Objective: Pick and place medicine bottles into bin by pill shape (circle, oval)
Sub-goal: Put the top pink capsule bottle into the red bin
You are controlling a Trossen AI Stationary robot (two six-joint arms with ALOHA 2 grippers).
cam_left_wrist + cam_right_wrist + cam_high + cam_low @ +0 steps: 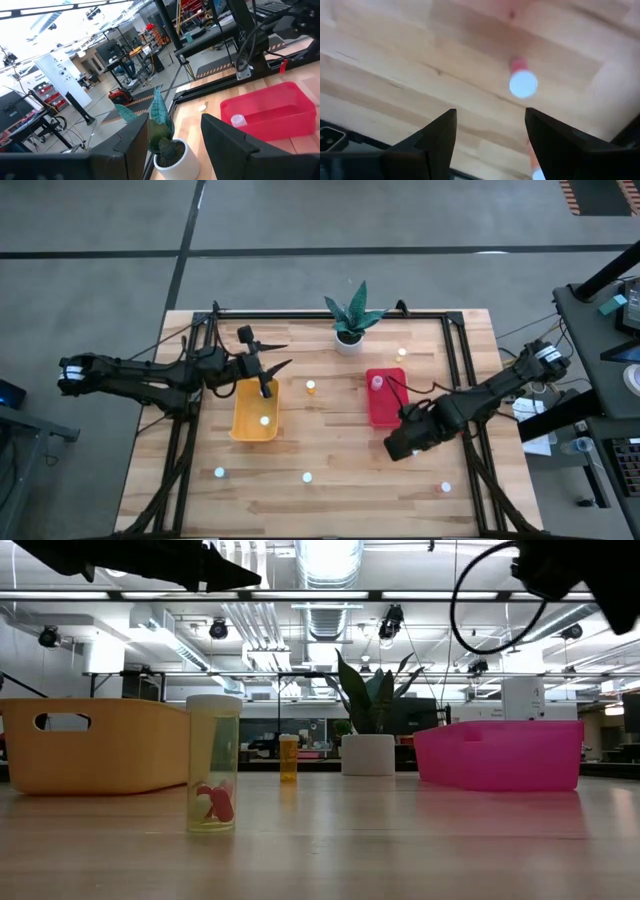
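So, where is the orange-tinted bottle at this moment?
In the high view the orange-tinted bottle stands on the bare wood between the yellow bin and the red bin, slightly in front of the plant pot.

Robotics lab, ceiling ducts (325,565), equipment racks (42,92)

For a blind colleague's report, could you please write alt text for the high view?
Seen from above, a wooden table holds a yellow bin with two medicine bottles inside and a red bin with one, and more white-capped bottles scattered around. The left gripper hangs open over the yellow bin; the right gripper is open beside the red bin. A potted plant stands at the far edge.
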